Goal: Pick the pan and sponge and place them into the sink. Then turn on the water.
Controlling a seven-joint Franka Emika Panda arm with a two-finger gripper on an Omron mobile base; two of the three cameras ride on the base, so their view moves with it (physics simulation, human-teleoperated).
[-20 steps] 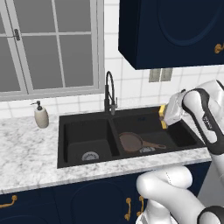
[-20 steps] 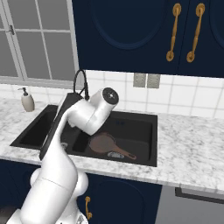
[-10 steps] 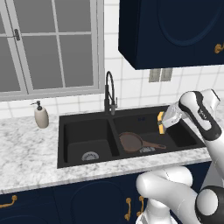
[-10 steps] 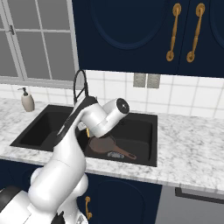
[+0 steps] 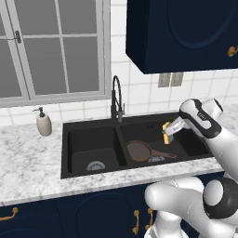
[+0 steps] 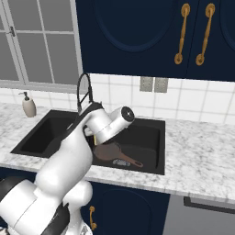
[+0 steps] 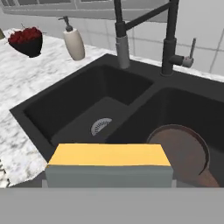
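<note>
**Sponge held over the right basin, pan already in the sink**

Sponge [image 5: 165,132] is clamped in the tool [image 5: 168,133], yellow layer showing in the left base view, and in the hand view the block [image 7: 109,165] sits right across the bottom with its yellow face up and the grey-green side facing the camera. So the tool is grasping the sponge, jaws spread wide around it. It hangs above the right basin of the sink [image 5: 93,126], toward that basin's front edge, not touching the basin floor as far as I can tell.

Pan [image 5: 142,150] lies flat in the right basin near the divider, handle pointing toward the right end of the sink, round drain just beside it. From the hand view the pan [image 7: 179,151] is below and to the right of the sponge.

Faucet [image 5: 116,99] stands at the back edge of the sink over the divider. Soap dispenser [image 5: 43,123] is on the counter [image 5: 28,162] near its back edge, left of the sink. A dark bowl of red fruit [image 7: 26,41] sits further left on the counter.
</note>
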